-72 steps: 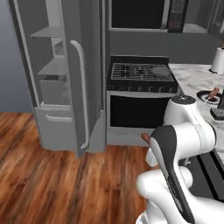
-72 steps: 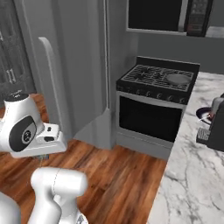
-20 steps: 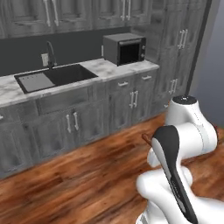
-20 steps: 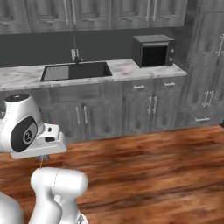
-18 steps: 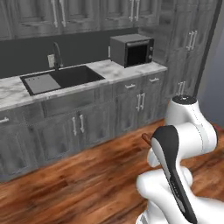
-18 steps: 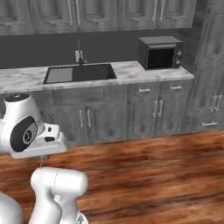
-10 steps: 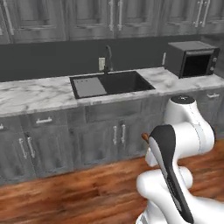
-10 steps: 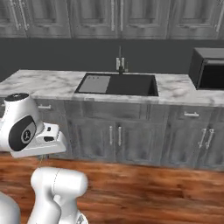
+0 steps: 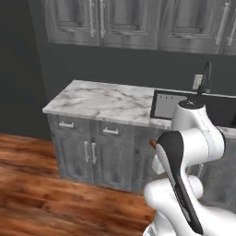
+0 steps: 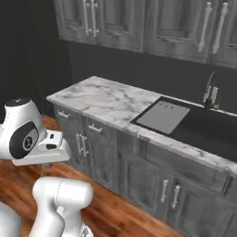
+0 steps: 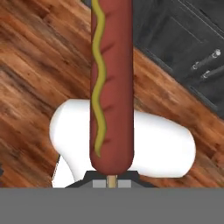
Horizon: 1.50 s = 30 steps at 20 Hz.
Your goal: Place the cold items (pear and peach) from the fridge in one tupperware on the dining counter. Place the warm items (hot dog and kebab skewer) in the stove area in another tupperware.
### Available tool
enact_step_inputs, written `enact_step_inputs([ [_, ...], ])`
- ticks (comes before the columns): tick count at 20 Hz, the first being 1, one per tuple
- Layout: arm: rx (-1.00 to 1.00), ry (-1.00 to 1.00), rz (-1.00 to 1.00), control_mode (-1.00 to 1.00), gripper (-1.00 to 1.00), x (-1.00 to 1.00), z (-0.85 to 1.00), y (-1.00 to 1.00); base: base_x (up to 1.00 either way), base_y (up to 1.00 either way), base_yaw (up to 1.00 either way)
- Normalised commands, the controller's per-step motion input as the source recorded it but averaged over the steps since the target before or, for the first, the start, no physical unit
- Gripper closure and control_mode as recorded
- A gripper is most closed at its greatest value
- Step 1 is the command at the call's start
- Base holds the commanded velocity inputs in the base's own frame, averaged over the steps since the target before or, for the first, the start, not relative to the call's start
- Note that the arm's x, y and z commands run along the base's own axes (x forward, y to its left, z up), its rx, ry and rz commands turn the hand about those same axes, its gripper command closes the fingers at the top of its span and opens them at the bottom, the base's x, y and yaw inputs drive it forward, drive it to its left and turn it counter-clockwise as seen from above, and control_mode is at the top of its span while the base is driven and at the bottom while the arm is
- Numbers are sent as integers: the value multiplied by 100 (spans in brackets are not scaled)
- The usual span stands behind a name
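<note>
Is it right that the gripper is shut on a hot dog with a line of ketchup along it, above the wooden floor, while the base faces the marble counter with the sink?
Not quite. The line on the hot dog is yellow mustard, not ketchup, as the hand view shows. The rest holds: the gripper is shut on it above the wooden floor, and the base faces the marble counter with the sink.

A hot dog [image 11: 111,83] with a mustard line is held upright in the tool, above the wooden floor [image 11: 30,78], dark cabinets [image 11: 183,39] beyond.
</note>
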Motion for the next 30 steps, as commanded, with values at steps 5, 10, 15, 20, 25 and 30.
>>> enact_step_inputs([
  [5, 0, 0, 0, 100, 100, 0, 0, 0, 50, 0, 93],
  [10, 0, 0, 0, 100, 100, 0, 0, 0, 47, 0, 98],
  [15, 0, 0, 0, 100, 100, 0, 0, 0, 42, 0, 97],
  [20, 0, 0, 0, 100, 100, 0, 0, 0, 78, 0, 74],
  [25, 0, 0, 0, 100, 100, 0, 0, 0, 100, 0, 20],
  [30, 0, 0, 0, 100, 100, 0, 0, 0, 100, 0, 13],
])
